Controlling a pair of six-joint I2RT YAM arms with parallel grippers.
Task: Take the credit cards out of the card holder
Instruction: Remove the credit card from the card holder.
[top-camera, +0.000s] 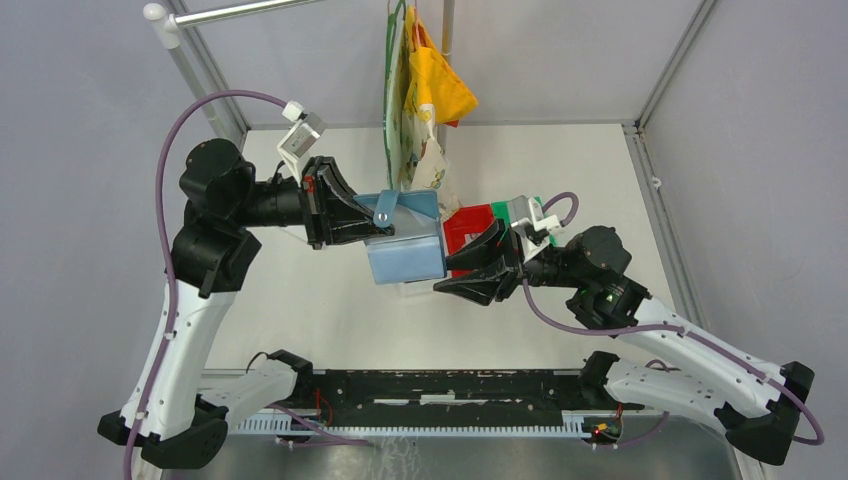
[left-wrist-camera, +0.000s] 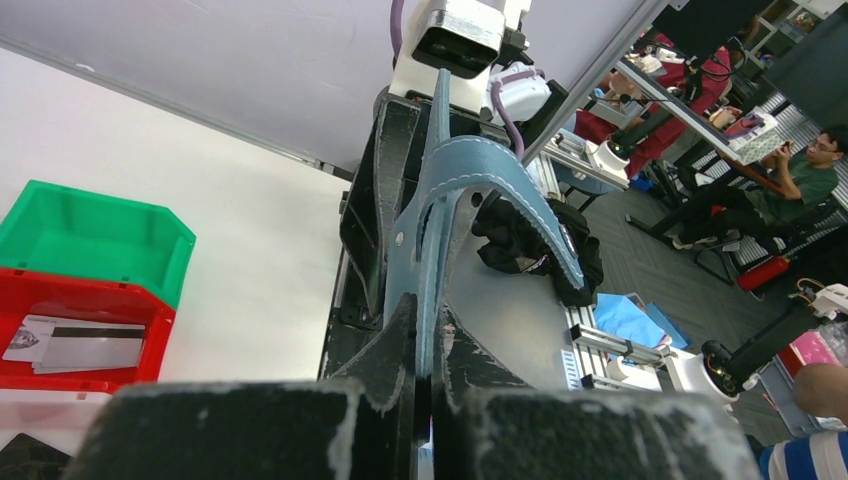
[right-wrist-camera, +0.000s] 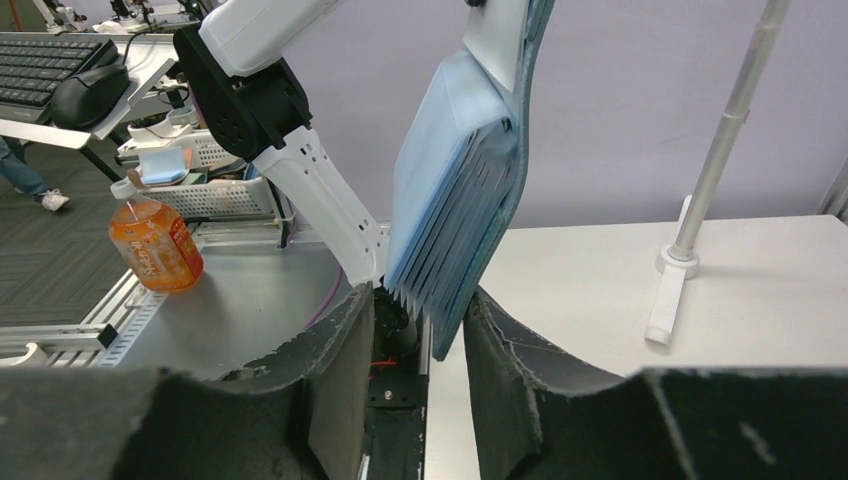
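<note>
Right gripper (top-camera: 462, 268): fingers partly open and closing, nothing clamped; it sits at the right-hand edge of the card holder, above the table.
Card holder vs right gripper: in the right wrist view the lower corner of the card holder (right-wrist-camera: 450, 190) hangs down into the gap between the two fingers (right-wrist-camera: 335, 340). Contact with either pad cannot be told.
Card holder (top-camera: 408, 255): held off the table (top-camera: 300, 320) between the two arms, opened, pale blue inner face showing, stacked pocket edges facing the right gripper. Whether cards remain in the pockets cannot be told.
Left gripper (top-camera: 372, 218): pressed together on the card holder's teal outer flap; the left wrist view shows the leather pinched between both pads, tab strap arching beyond them.
Red bin (top-camera: 468, 225): on the table just behind the right gripper, beside the card holder.
Credit cards (left-wrist-camera: 85, 345): pale grey-white ones lying flat inside the red bin, one with a dark stripe.
Green bin (top-camera: 515, 210): touching the red bin's far side.
Hanging bags (top-camera: 420, 100): yellow and patterned, suspended at the back, above the card holder.
</note>
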